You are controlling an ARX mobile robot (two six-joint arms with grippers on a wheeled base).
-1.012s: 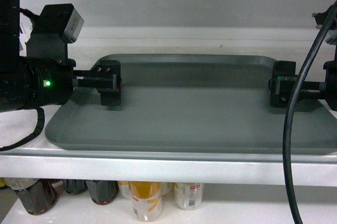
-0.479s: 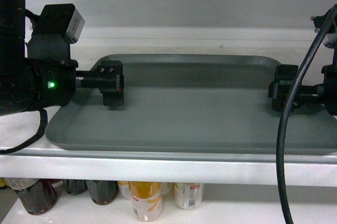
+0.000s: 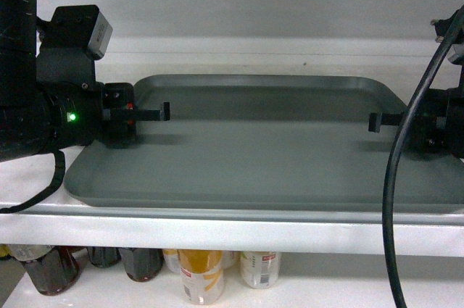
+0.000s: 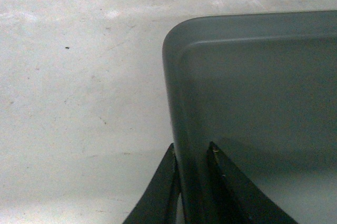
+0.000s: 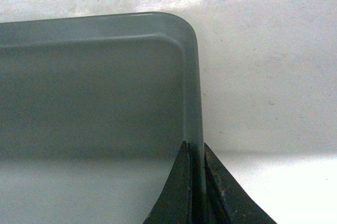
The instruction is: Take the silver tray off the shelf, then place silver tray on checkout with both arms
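Observation:
The silver tray (image 3: 268,148) lies flat on the white shelf (image 3: 232,234), its front edge near the shelf's lip. My left gripper (image 3: 123,121) is at the tray's left side. In the left wrist view its two black fingers straddle the left rim of the tray (image 4: 263,87), and the left gripper (image 4: 191,146) is shut on it. My right gripper (image 3: 417,130) is at the right side. In the right wrist view the right gripper (image 5: 195,146) pinches the right rim of the tray (image 5: 95,87). The checkout is out of view.
Bare shelf board shows beside the tray on the left (image 4: 79,76) and on the right (image 5: 263,76). The pale back wall (image 3: 254,11) rises close behind. Cans (image 3: 199,272) and dark bottles (image 3: 51,268) stand on the lower shelf. A black cable (image 3: 395,199) hangs at the right.
The inner finger of each gripper has slid outward over the tray, from well inside it to the side rims, so both jaws have shut on the rims. The tray has stayed put.

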